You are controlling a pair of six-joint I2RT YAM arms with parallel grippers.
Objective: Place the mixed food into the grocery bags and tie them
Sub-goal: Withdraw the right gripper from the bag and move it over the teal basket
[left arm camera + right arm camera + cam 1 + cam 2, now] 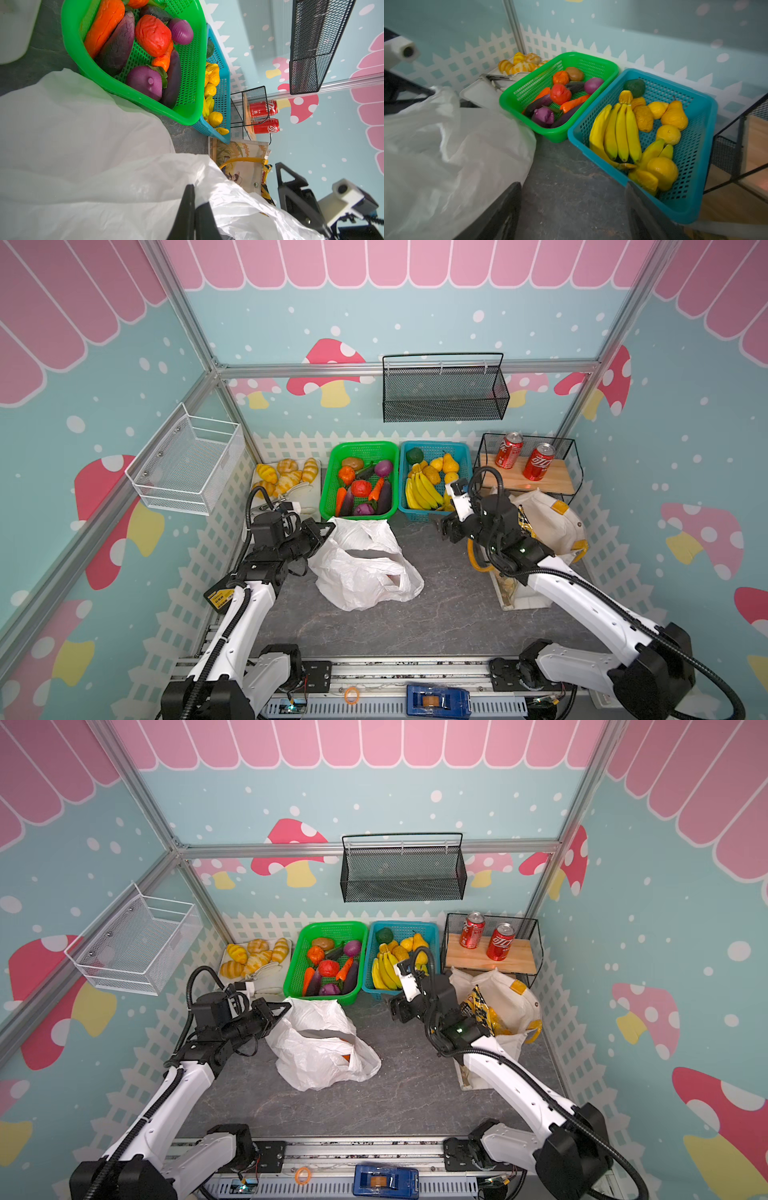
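Left gripper point(196, 197) pinches the rim of the thin, crinkly white plastic bag point(365, 568) on the grey desk point(449, 614), mouth lifted (loading step, I'd judge) — right gripper point(571, 207), spread and empty, must next reach a round yellow-orange toy fruit point(668, 134) in the teal plastic basket point(709, 124)

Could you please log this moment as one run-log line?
left gripper: shut on white plastic bag | right gripper: open, empty, by blue basket

top pair: high, looking down | wrists: close, sharing green basket point(192, 68)
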